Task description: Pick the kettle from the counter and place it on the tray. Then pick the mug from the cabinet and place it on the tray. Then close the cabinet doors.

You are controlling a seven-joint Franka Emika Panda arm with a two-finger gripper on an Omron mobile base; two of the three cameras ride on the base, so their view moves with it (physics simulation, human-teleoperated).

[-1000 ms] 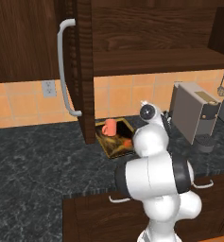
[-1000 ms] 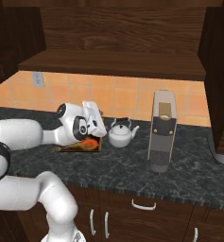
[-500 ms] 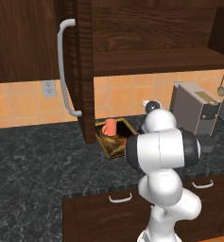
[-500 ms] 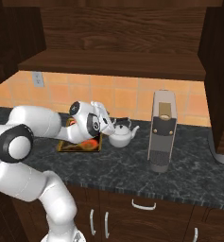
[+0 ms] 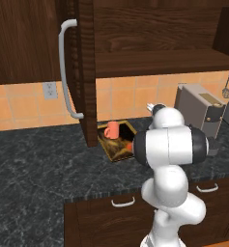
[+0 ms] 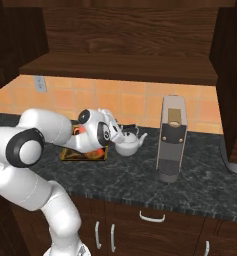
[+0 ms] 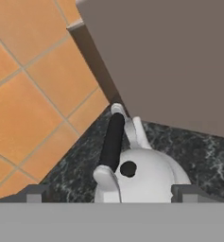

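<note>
The white-grey kettle (image 6: 129, 143) stands on the dark marbled counter (image 6: 140, 180), just right of the gold-rimmed tray (image 5: 117, 146). The orange mug (image 5: 112, 129) stands upright on the tray's far end. My gripper (image 6: 117, 134) hovers at the kettle's left side, open. In the hand view the kettle (image 7: 146, 176) with its dark handle (image 7: 112, 142) lies between the spread fingertips (image 7: 36, 193) of my gripper (image 7: 111, 194), and I cannot tell whether they touch it. The cabinet (image 5: 159, 62) above stands with its left door (image 5: 82, 72) swung open.
A tall grey appliance (image 6: 171, 140) stands on the counter close to the right of the kettle. The cabinet's right door (image 6: 231, 75) hangs open at the far right. Orange wall tiles (image 6: 130, 102) back the counter. Drawers (image 5: 123, 201) sit below its edge.
The arm has swung right from over the tray, bringing the hand closer to the kettle. The jaws have stayed open. Kettle, mug and tray have not moved.
</note>
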